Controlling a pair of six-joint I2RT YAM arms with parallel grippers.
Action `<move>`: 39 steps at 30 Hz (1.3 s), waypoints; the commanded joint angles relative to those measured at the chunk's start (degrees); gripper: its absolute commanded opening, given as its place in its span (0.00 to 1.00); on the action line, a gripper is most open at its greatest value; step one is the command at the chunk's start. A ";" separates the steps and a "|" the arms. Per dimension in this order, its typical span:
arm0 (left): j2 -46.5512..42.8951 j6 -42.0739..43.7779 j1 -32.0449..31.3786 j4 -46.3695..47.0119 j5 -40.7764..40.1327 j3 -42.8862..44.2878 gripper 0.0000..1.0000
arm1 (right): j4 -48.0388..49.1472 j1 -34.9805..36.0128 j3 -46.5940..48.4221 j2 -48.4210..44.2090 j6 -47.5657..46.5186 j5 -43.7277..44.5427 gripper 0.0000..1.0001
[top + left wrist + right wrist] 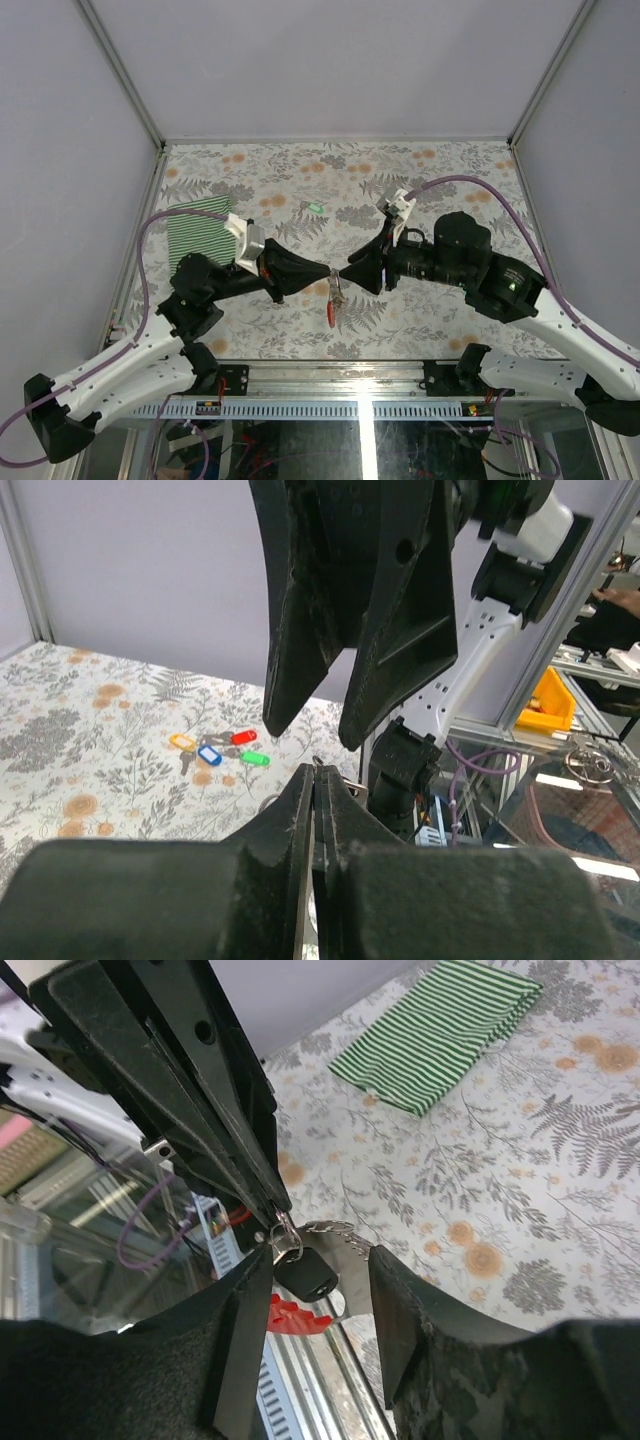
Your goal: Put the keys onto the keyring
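Two black hands meet tip to tip above the near middle of the flower-patterned bench (450,180). The left hand (328,271) has its fingers pressed together, pinching the top of the small grey metal keyring with a red oval loop (331,313). The right wrist view shows the pinch closing on a thin wire ring at the keyring's upper end.

The keyring hangs free below that pinch, clear of the bench. A dark blocky tag (306,1274) dangles just under the wire, and the red part shows lower down, partly hidden behind a finger. From above, the grey strip and the red loop hang in a line beneath the meeting fingertips.

The right hand (320,1260) faces the left with its fingers spread. The hanging keyring sits in the gap between them, and whether either right finger touches it cannot be told.

Several tiny metal keys with coloured plastic heads (215,750), orange, blue, red and green, lie bunched together on the bench, well apart from both hands and toward the far side. One green-and-white striped cloth (198,235) lies flat near the left edge of the bench, beside the left arm.
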 commanded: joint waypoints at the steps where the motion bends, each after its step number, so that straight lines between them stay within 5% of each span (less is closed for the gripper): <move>1: -1.92 -2.22 -0.22 9.00 -1.78 -0.02 0.00 | 15.78 0.13 -4.57 -4.11 10.21 1.89 0.51; 24: -2.29 -1.12 -0.24 7.79 -2.97 1.39 0.00 | 21.91 0.07 -8.64 -2.84 17.49 -3.62 0.40; 39: -3.03 0.32 -0.17 5.62 -4.04 1.48 0.00 | 19.85 0.11 -8.00 -3.52 16.84 -3.54 0.01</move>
